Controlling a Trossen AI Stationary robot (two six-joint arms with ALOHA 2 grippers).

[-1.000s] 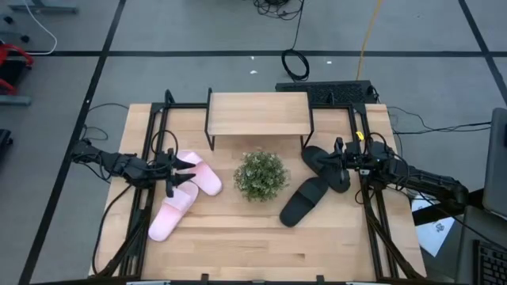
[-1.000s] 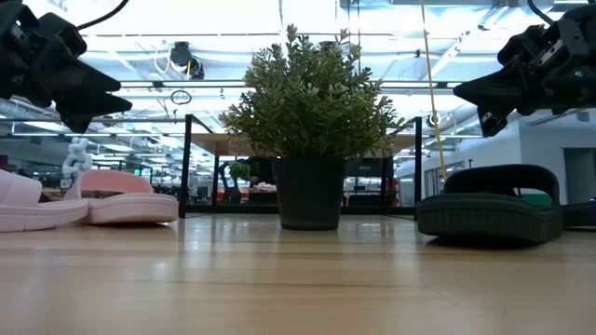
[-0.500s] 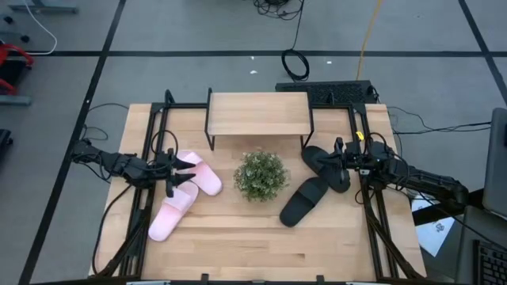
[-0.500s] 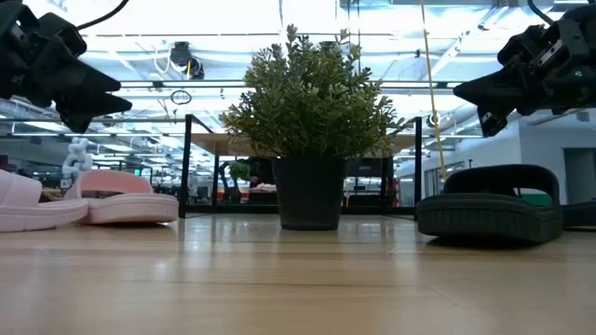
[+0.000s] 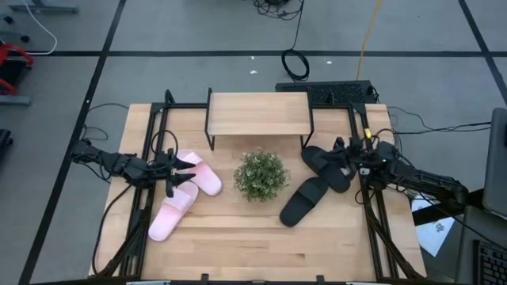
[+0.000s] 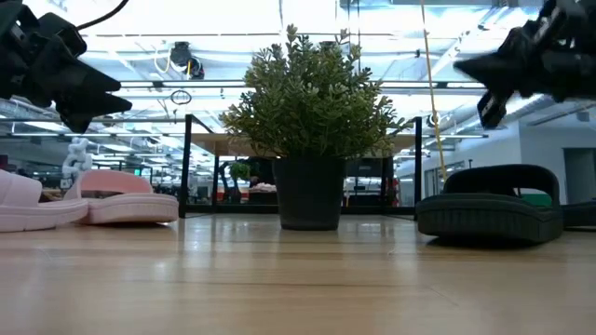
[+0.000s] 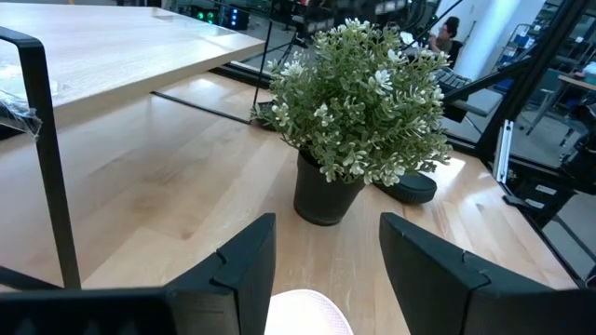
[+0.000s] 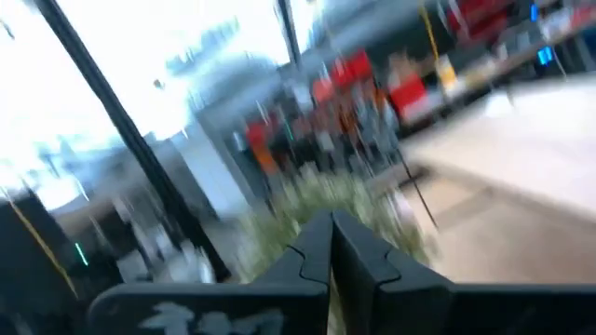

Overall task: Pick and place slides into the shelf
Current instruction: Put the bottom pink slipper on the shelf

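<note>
Black rubber slides (image 5: 317, 180) lay right of the potted plant (image 5: 261, 175), under the pressed-together right gripper (image 5: 342, 156); left gripper (image 5: 184, 173), spread, hovered over pink slides (image 5: 184, 194), likely for grasping.

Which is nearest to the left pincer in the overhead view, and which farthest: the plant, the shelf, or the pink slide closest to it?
From the left pincer, at the table's left:
1. Pink slide, right beside it.
2. Plant, at the table's middle.
3. Shelf, at the far edge.
</note>
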